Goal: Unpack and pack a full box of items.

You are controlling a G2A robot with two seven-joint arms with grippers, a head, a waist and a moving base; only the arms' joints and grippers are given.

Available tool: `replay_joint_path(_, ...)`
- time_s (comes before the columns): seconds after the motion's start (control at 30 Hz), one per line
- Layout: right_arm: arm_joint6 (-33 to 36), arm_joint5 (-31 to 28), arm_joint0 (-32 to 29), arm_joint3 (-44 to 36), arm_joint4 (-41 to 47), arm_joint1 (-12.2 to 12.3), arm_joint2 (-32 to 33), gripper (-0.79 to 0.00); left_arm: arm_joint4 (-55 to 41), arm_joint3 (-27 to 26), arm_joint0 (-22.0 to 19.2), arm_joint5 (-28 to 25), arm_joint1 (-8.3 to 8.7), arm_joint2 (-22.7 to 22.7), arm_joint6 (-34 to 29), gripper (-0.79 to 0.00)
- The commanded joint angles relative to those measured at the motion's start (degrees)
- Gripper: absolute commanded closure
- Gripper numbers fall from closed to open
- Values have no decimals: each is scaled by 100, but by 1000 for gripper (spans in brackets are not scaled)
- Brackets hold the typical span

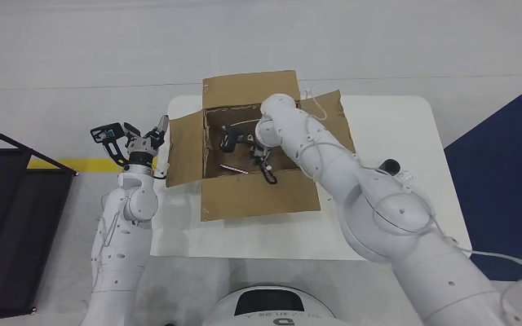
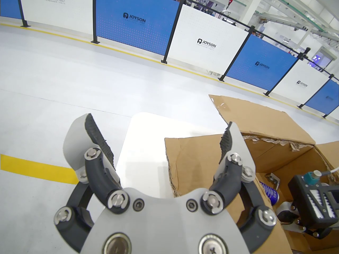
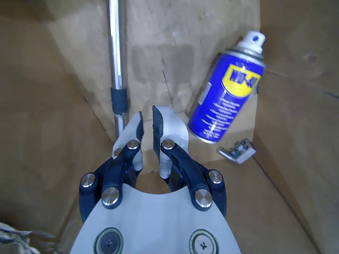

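Unpacking, I have the right gripper (image 3: 147, 117), nearly pressed together and empty, inside the box (image 1: 253, 200) near the spray can (image 3: 227, 91); it likely must spread before grasping; left gripper (image 2: 159, 121) hangs spread outside.

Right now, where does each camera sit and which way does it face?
Top view: on the robot, looking down at white table and open brown cardboard box; both arms show.
Left wrist: beside the box, facing floor and fence; left pincer shows.
Right wrist: inside the box; right pincer shows.
Wrist views share the blue spray can.
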Motion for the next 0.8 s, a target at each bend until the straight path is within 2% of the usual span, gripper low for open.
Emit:
replay_joint_path(0.0, -54, -131, 1, 0, 121, 33, 78, -311, 1, 0, 0, -1, 0, 0, 0, -785)
replay_joint_path(0.07, -86, -272, -13, 7, 284, 68, 168, -354, 1, 0, 0, -1, 0, 0, 0, -785)
replay_joint_path(0.4, 257, -407, -260, -138, 352, 104, 179, -357, 1, 0, 0, -1, 0, 0, 0, -785)
replay_joint_path(0.63, -76, -400, -408, -145, -270, 63, -45, -385, 1, 0, 0, -1, 0, 0, 0, -785)
replay_joint_path(0.77, -232, -106, -422, -35, -654, 14, -159, -379, 1, 0, 0, -1, 0, 0, 0, -785)
